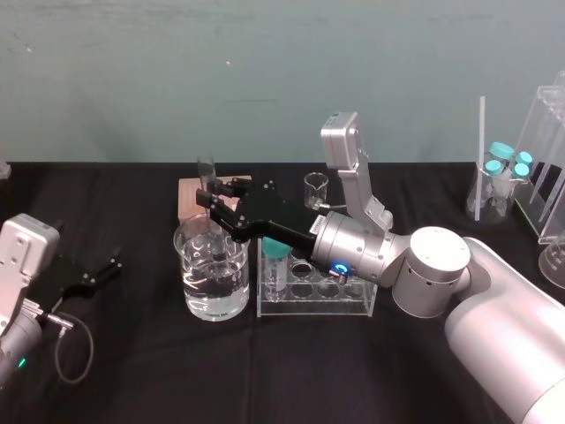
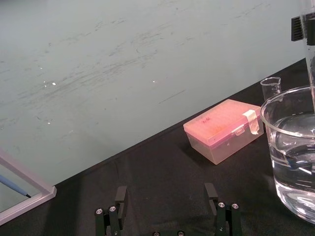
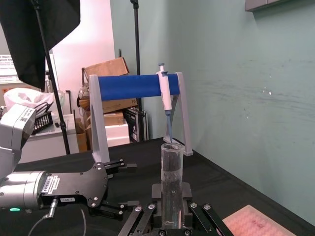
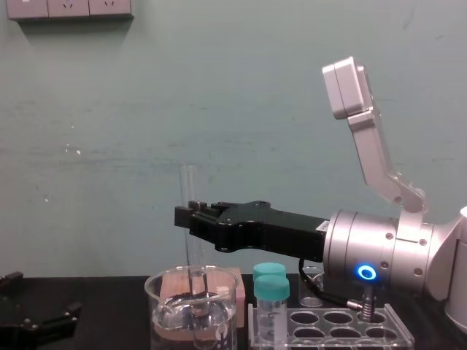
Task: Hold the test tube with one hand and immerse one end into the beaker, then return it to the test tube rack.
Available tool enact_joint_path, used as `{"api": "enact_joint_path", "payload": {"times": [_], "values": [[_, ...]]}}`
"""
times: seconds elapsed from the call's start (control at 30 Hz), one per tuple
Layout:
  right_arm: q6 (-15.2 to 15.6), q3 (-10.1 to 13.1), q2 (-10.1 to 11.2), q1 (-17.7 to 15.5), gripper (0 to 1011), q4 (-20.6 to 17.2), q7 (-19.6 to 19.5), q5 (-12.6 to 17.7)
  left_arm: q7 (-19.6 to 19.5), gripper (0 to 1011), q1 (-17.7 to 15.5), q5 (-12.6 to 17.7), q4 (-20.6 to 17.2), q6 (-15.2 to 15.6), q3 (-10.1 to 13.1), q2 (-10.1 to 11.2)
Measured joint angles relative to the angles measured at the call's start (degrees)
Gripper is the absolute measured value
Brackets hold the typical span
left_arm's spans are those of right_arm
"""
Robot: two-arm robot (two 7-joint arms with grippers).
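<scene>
Immersion step: right gripper (image 1: 214,206) clamped on upright test tube (image 4: 190,186), lower end seemingly in the beaker (image 1: 192,265) liquid. Keep it vertical, clear of the glass, and lift straight before crossing to test tube rack (image 1: 353,305). Left gripper (image 1: 110,269) parked, fingers apart.

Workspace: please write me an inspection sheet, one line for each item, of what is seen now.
Surface: black cloth, flat.
Job's things: test tube upright, lower end inside the beaker, seemingly in its liquid; test tube rack beside the beaker, holding turquoise-capped vials.
Clutter: pink box behind the beaker; small beaker behind the rack; other vials far right.
Hands: right hand shut on the test tube above the beaker; left hand open, parked at left.
Cables: grey cable looped by the left arm.
Surroundings: teal wall; pipette stand beyond the left hand.
</scene>
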Motion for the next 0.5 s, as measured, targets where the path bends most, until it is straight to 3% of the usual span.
{"api": "enact_joint_path", "payload": {"times": [0.5], "values": [[0.3, -0.09, 0.31, -0.44, 224, -0.74, -0.11, 0.07, 0.0, 1000, 0.0, 0.0, 0.0, 0.0, 0.0, 0.0]]}}
